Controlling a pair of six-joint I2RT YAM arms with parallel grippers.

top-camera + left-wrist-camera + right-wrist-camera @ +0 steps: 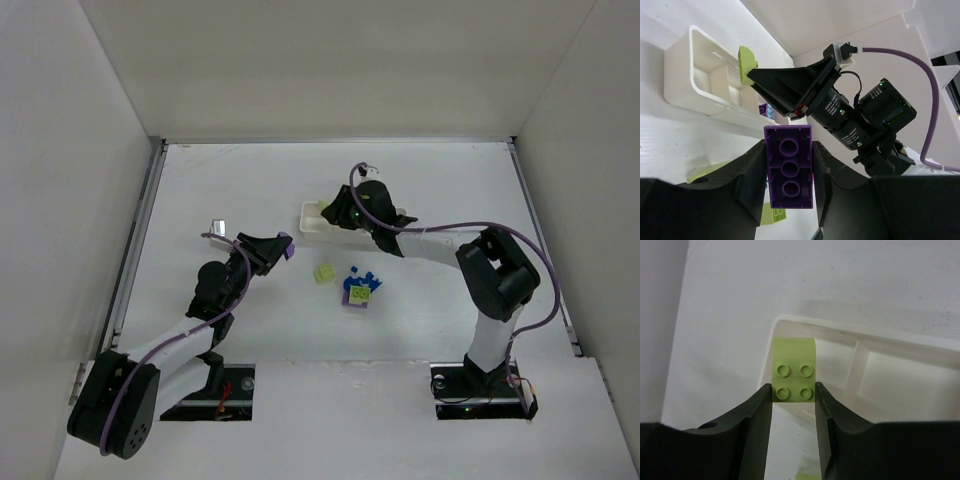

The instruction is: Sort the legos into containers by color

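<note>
Two bricks held at once: right gripper (792, 390) clamped on a four-stud lime-green brick (794, 371), poised over the end compartment of the white tray (865, 335), with the drop straight below. Left gripper (788, 145) clamped on a purple brick (788, 167), long axis along the fingers, well short of the tray and the farther of the two.
</note>
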